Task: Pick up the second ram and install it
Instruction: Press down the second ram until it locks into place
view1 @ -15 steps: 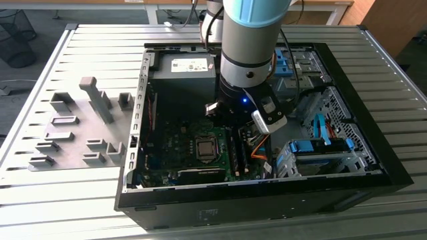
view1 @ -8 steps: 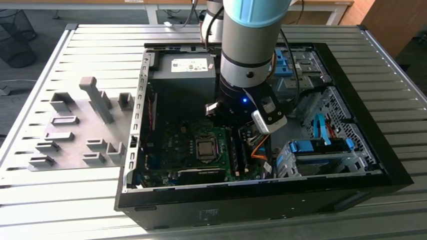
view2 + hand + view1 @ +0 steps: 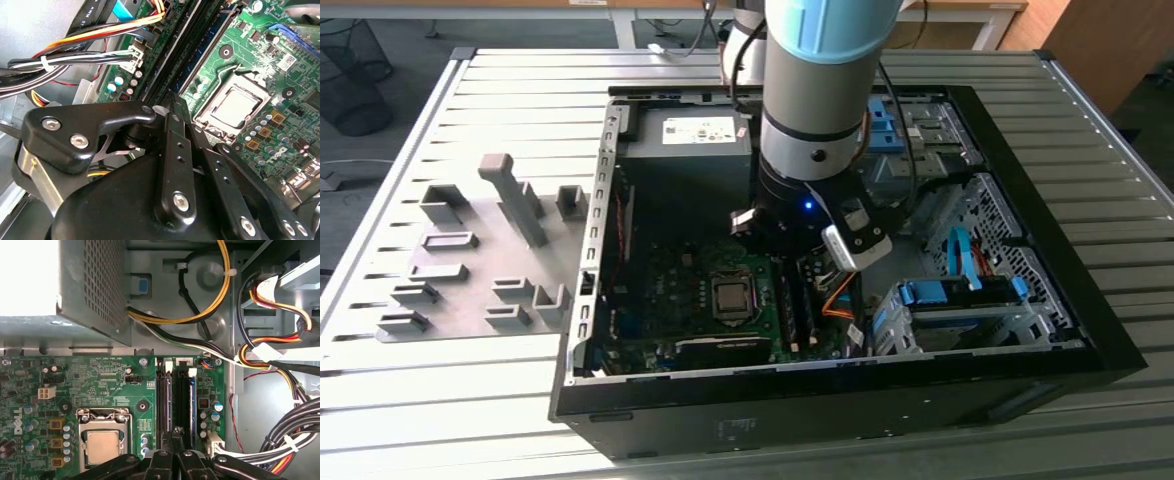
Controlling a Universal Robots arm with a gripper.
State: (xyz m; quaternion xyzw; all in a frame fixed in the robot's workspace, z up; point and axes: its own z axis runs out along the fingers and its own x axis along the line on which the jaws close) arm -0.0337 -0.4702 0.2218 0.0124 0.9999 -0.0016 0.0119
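One arm reaches down into the open computer case on the slatted desk, with its hand low over the memory slots on the green motherboard. Hand fingers are pinched close together, tips meeting right above the slots in both wrist views; can't tell for sure whether they grip anything. Second ram looks to be the blue-green stick standing in the slot just beside the fingertips, on the side away from the processor socket; another stick stands in a slot nearer the socket, with a dark gap between them. In the second wrist view the slots run away from the fingertips, the socket next to them. Bundles of coloured cables run along the metal case wall near the slots; a white connector sits at the board edge. Power supply box with its perforated side sits beyond the board's far edge. In the exterior view, grey block holders sit on a tray on the desk at the exterior view's left of the case, well apart from the hand. Blue drive brackets sit in the case at the exterior view's right.
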